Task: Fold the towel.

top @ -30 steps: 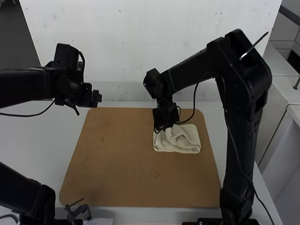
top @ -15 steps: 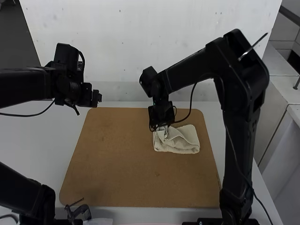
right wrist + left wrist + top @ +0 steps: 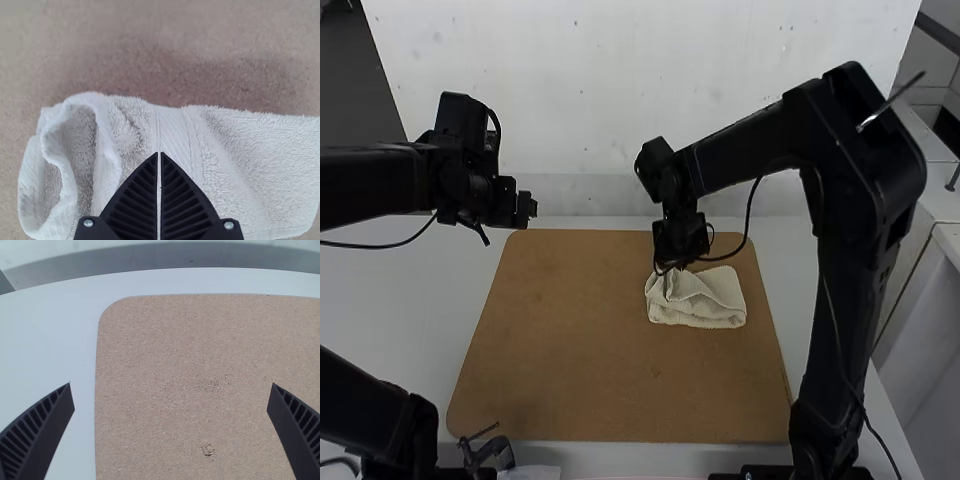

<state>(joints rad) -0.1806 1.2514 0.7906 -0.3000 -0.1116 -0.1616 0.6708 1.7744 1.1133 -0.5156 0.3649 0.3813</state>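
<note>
Near the far right of the brown board, the whitish towel (image 3: 708, 306) lies folded over itself, rumpled, with a raised loop at its left end. My right gripper (image 3: 682, 246) is at the towel's far left part. In the right wrist view, my right gripper (image 3: 159, 154) has both fingertips together over the towel (image 3: 260, 170), beside a woven band; no cloth can be made out between them. My left gripper (image 3: 528, 209) hangs at the board's far left corner; in the left wrist view, my left gripper (image 3: 170, 387) is wide open, with nothing between its fingers.
The brown board (image 3: 580, 350) lies on a white table (image 3: 410, 310), against a pale wall at the far side. A small dark clamp-like object (image 3: 488, 452) stands at the near left edge. The right arm bends over the board's right side.
My right gripper moved slightly left, then back to the right. The towel's left end has shifted a little in shape. My left gripper has kept still.
</note>
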